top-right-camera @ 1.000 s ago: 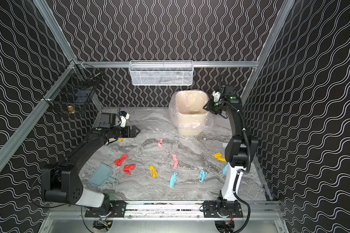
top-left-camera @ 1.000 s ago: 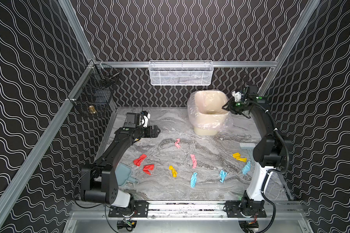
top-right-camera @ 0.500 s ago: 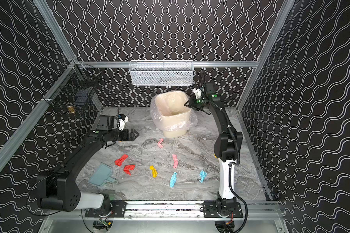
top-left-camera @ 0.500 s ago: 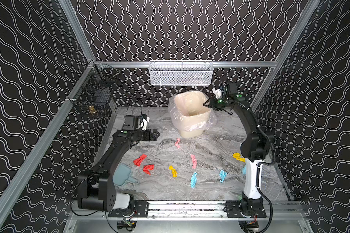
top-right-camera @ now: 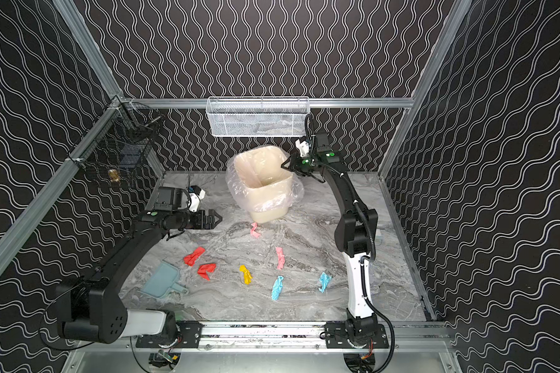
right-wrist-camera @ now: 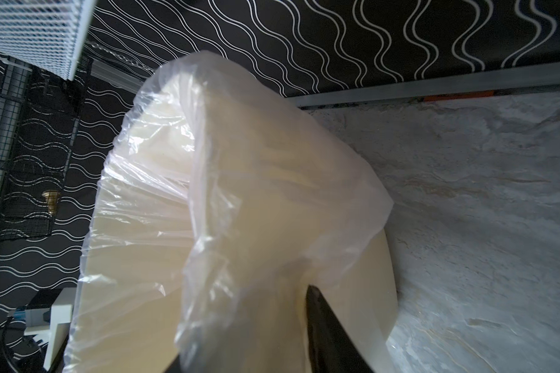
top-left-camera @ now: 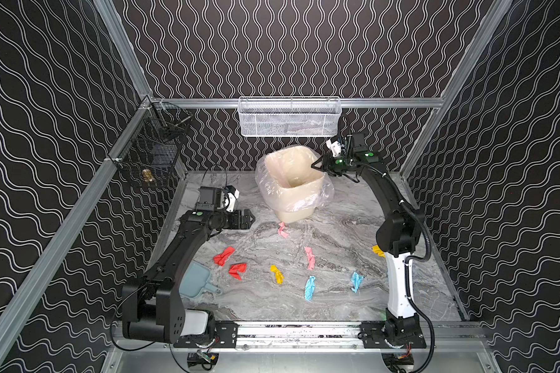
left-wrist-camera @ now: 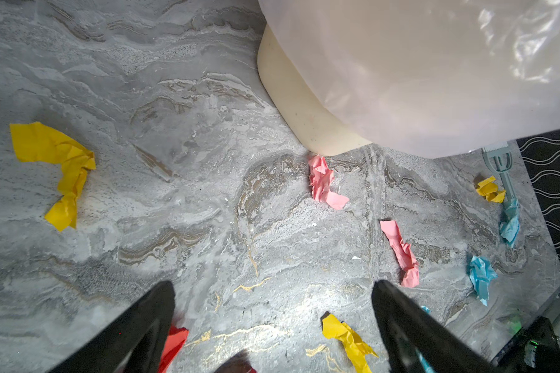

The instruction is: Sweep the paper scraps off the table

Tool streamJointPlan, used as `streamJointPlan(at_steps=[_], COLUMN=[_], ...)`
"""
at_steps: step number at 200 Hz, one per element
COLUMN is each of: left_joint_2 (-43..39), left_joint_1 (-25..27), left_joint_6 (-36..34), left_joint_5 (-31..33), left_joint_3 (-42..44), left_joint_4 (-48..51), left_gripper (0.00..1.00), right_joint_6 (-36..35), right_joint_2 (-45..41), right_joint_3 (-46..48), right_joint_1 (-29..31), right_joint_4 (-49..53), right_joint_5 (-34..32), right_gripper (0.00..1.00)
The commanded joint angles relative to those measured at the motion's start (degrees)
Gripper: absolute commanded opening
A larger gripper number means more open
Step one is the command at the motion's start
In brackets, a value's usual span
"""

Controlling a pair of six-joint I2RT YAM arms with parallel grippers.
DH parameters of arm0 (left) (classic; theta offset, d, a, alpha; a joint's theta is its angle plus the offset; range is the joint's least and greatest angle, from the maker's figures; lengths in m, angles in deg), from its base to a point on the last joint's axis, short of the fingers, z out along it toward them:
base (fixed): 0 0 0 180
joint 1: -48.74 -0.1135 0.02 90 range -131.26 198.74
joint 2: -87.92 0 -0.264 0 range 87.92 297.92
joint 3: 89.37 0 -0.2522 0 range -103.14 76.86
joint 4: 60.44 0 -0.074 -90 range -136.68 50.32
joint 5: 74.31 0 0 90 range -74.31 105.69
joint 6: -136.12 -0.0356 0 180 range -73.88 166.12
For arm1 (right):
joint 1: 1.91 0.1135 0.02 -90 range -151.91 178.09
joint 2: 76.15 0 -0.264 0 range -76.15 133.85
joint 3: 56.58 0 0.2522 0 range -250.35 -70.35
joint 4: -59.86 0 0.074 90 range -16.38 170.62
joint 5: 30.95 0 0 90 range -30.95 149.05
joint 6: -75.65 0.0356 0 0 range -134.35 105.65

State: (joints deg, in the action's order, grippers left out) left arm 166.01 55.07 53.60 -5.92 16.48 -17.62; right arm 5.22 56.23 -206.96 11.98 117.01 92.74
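Dragging the bin [top-left-camera: 301, 206] leftward along the back of the table [top-left-camera: 337, 303] is what the right gripper [top-left-camera: 317, 166] has just done; a second ago the bin stood further right, now it sits near the middle, its base just beside a pink scrap [top-left-camera: 282, 230]; the jaws straddle the bagged rim, yet we cannot tell whether they clamp it or are letting go; the left gripper [top-left-camera: 251, 219] hovers over the table, jaws wide apart, holding nothing; the scraps [top-left-camera: 310, 287] lie strewn across the middle and near part; the dustpan [top-left-camera: 196, 281] lies by the left arm's base; we judge sweeping has not begun, only the bin brought closer.
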Motion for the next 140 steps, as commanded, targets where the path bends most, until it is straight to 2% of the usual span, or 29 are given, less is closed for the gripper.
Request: streamJointPlan(at_steps=[1,35,60,110,140], left_joint_2=[-0.12,-0.51,-0.98,-1.91,-2.32], left_joint_1=[-0.09,-0.09,-0.09,-0.13,-0.08], left_joint_6=[-0.37,0.59,1.13,2.65,4.02], left_joint_5=[-0.57,1.15,2.40,2.70,1.85], left_joint_3=[0.09,-0.10,-0.33,0.45,1.92], left_joint_4=[0.30,0.21,-0.36,-2.50,-4.55], left_gripper=[0.99,0.99,0.99,0.99,0.99], right_joint_6=[-0.93,-1.23,-1.40,-3.28,-3.08], right_joint_2=[0.23,-3.63,-8.25,-19.32,-29.88], right_joint_3=[0.05,0.95,4.17,14.41,28.18], right_joint_1=[0.32,-0.76,-2.25,-5.96,-11.73], right_joint_4=[3.68,3.30,2.63,4.43,3.31], right_joint_5=[-2.76,-4.96,-5.79,-6.11,-8.83], right_gripper=[0.49,0.67,0.74,0.79,0.79])
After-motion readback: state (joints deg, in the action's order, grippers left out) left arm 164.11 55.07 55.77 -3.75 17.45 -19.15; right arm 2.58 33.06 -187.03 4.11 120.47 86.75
